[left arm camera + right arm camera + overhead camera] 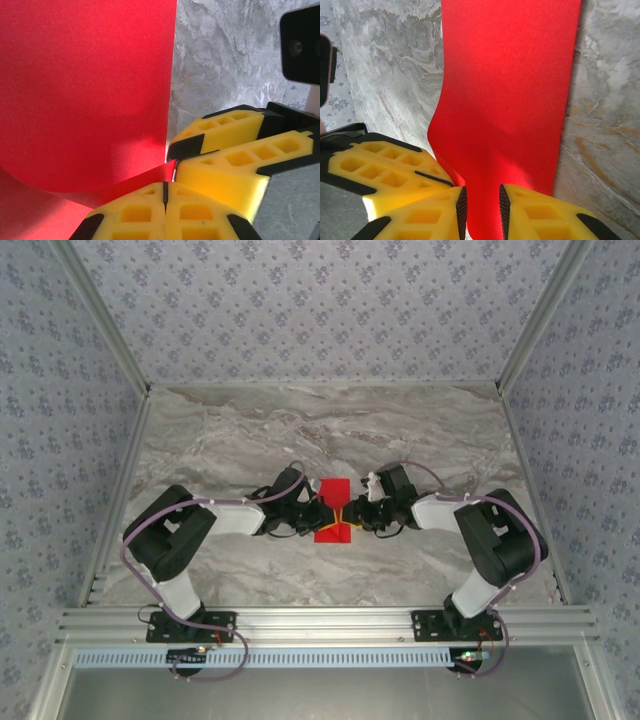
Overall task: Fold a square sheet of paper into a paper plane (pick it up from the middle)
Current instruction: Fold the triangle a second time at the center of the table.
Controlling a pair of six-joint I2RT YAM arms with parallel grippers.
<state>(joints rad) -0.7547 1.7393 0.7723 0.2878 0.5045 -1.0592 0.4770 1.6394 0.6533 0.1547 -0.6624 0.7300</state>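
Item: square sheet of paper [336, 490], red, at the centre of the tabletop [250, 430], one part lifted in a curl. I see the left hand [164, 187] at its 9 o'clock, fingers pressed together on the raised edge. At 3 o'clock, the right hand [480, 200], fingers slightly parted, red paper showing in the gap.

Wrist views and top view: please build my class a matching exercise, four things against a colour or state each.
Things:
1. square sheet of paper
2. left gripper
3. right gripper
4. table

Colour or state:
A. grey marble pattern
B. fingers pressed together
C. bright red
D. fingers slightly apart, paper between them

Pairs: 1-C, 2-B, 3-D, 4-A
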